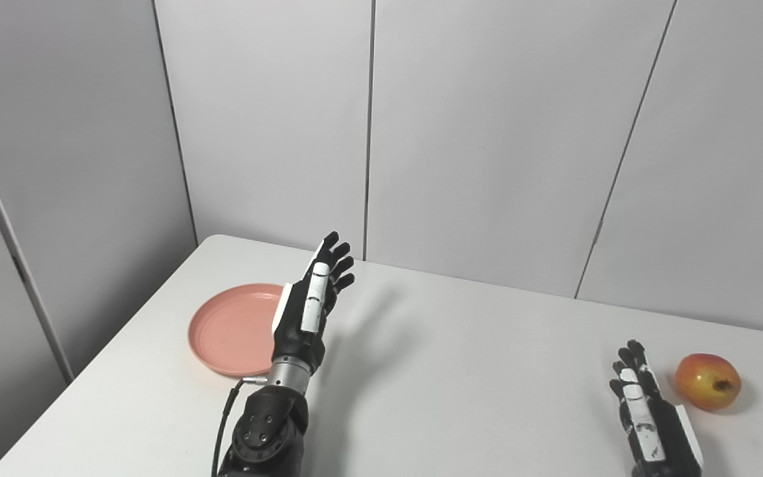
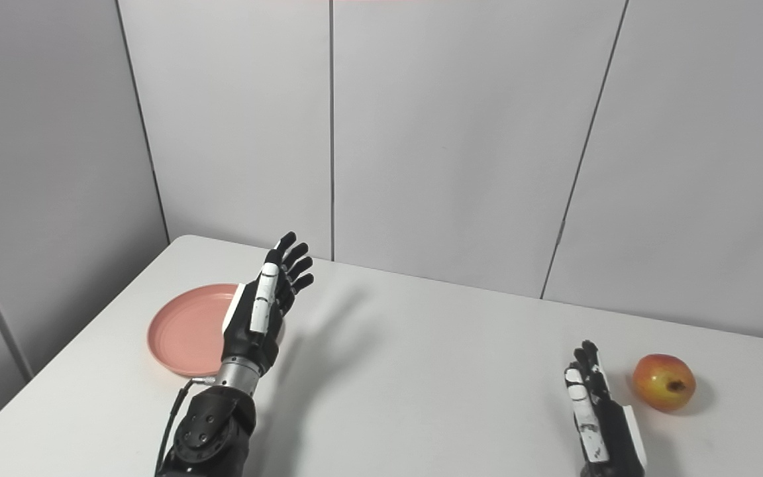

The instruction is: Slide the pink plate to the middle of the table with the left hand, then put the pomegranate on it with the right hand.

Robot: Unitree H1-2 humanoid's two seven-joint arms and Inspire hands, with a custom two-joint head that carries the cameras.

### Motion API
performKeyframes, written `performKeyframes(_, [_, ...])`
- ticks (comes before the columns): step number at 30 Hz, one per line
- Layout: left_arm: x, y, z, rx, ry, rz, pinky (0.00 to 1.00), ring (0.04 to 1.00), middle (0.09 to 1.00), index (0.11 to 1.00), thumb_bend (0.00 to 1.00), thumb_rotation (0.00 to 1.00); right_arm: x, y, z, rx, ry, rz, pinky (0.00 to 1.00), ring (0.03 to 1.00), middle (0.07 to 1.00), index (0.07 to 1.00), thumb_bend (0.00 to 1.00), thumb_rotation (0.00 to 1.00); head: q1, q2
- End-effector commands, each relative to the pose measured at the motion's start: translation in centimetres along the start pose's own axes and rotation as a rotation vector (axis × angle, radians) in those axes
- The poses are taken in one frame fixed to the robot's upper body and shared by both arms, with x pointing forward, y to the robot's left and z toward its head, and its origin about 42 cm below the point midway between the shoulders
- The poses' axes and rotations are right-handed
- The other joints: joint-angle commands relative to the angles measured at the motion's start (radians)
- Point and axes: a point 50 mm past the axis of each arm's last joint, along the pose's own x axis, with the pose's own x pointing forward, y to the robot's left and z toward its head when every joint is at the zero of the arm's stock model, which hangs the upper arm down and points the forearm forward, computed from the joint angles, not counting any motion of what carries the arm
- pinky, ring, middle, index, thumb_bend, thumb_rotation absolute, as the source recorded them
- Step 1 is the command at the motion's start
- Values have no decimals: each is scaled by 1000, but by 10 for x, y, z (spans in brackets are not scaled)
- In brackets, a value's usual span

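Note:
A pink plate [image 1: 229,331] lies on the left part of the white table [image 1: 461,371]. My left hand [image 1: 312,301] is open and raised above the table, fingers straight and pointing away, in front of the plate's right edge, hiding that edge. A red-yellow pomegranate [image 1: 707,381] sits on the table at the right. My right hand [image 1: 646,411] is open, low over the table just left of the pomegranate, not touching it. The same scene shows in the right eye view, with the plate [image 2: 186,328] and the pomegranate [image 2: 663,381].
Grey wall panels [image 1: 474,132] stand right behind the table's far edge and along its left side. The table's left edge [image 1: 100,358] runs diagonally close to the plate.

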Motion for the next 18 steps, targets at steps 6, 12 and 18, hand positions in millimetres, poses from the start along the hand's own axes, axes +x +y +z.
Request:
performKeyframes(6, [30,32,33,60,-124,37,850,853,862,851,603,1000,4,1,5,-2,-66,5,1000,1000,1000,1000,455,837,2,-4])
performKeyframes(12, [38,64,37,114,-117,95,809,819,821,807,623,1000,3,0,5,-10,-63,4,1000,1000,1000,1000,436,851,7,-3])
performKeyframes(18, [41,94,40,165,-101,146,814,802,796,780,616,1000,4,1,6,-4,-62,9,1000,1000,1000,1000,443,842,12,-3])
